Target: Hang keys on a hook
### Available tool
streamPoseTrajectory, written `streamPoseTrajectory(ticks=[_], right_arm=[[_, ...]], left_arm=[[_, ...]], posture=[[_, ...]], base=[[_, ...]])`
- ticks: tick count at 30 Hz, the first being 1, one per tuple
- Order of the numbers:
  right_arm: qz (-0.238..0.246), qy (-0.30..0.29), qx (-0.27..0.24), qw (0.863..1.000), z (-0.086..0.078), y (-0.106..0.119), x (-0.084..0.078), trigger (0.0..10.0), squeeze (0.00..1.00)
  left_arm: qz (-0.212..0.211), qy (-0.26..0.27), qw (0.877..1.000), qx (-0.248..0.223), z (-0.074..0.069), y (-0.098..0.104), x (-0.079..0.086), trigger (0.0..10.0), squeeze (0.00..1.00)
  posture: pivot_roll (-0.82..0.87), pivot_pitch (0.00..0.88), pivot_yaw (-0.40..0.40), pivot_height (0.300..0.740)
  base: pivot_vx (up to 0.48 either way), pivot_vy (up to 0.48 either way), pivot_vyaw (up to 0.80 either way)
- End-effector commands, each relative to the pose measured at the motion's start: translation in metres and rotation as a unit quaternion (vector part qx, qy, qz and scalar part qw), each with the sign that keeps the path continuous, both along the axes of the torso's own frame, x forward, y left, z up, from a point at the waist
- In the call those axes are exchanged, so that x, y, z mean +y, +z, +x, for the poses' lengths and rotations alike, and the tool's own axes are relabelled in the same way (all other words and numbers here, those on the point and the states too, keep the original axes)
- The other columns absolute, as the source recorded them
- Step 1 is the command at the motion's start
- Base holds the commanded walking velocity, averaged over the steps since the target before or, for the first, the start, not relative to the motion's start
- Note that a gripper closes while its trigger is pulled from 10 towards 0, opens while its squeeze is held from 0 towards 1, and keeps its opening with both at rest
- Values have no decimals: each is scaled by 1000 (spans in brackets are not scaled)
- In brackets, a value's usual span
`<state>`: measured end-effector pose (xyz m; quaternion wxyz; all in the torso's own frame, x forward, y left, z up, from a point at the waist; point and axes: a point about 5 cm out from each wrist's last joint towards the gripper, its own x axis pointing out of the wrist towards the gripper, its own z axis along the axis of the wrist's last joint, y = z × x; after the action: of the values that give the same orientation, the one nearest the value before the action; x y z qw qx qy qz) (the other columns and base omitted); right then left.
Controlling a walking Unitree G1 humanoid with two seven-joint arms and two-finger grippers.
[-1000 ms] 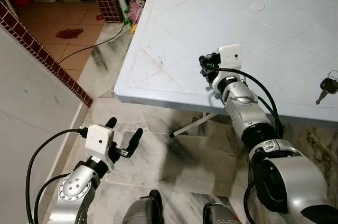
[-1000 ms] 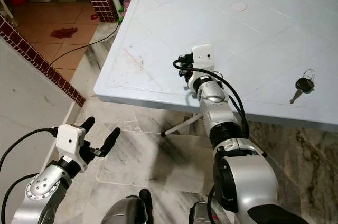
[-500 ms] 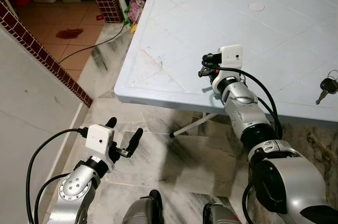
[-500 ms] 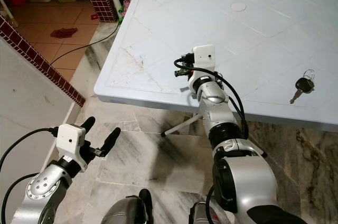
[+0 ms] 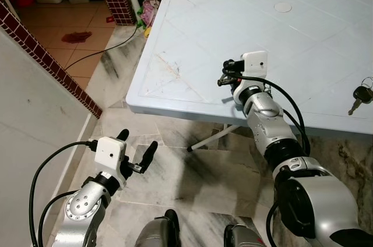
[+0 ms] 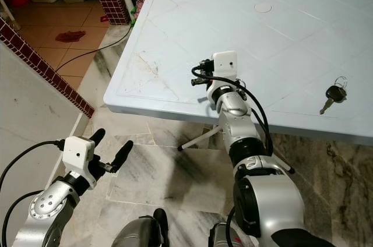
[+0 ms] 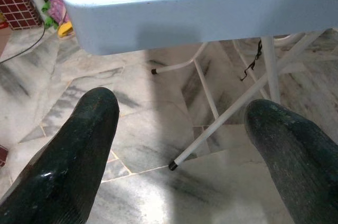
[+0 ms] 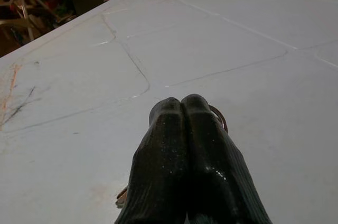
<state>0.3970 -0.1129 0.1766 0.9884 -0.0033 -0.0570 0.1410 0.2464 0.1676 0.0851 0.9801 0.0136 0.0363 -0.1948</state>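
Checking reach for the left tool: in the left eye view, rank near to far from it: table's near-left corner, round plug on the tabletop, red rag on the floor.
From the left tool:
1. Table's near-left corner, just ahead and above.
2. Red rag, far ahead-left on the orange tiles.
3. Round plug, far ahead-right on the tabletop.
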Motion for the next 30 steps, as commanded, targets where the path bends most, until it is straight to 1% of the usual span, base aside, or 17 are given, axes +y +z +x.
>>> streamPoseTrajectory(ticks=[1,6,8,13,17,18,19,23,30], right_arm=[[-3,6,40,999,-7,-23,7,0,0],[-15,9,23,1000,-10,-23,12,0,0],[-25,12,5,1000,-11,-20,15,0,0],[-34,12,-20,999,-13,-16,18,0,0],[-46,-22,-43,998,-12,-9,11,0,0],[-47,-37,-46,997,-11,-7,7,3176,369],[-46,-47,-50,997,-10,-5,4,10000,1000],[-50,-81,-60,994,-8,2,-5,10000,1000],[-49,-85,-51,994,-6,1,-6,10000,1000]], left_arm=[[17,8,1000,11,-3,-6,7,10000,0],[20,7,1000,9,-1,-5,8,10000,0],[21,9,1000,9,-1,-5,8,10000,0],[23,10,1000,9,-1,-6,9,10000,0],[25,9,1000,8,-1,-6,8,10000,0],[25,9,1000,8,-1,-5,8,10000,0],[25,9,1000,7,-1,-5,8,10000,0],[25,8,1000,6,-1,-5,8,10000,0],[23,7,1000,7,-2,-4,6,10000,0]], posture=[[52,249,150,740],[51,245,149,740],[52,243,148,740],[52,241,149,740],[52,240,149,740],[52,239,150,740],[52,238,150,740],[51,242,149,740],[52,245,150,740]], base=[[0,0,0],[0,0,0],[0,0,0],[0,0,0],[0,0,0],[0,0,0],[0,0,0],[0,0,0],[0,0,0]])
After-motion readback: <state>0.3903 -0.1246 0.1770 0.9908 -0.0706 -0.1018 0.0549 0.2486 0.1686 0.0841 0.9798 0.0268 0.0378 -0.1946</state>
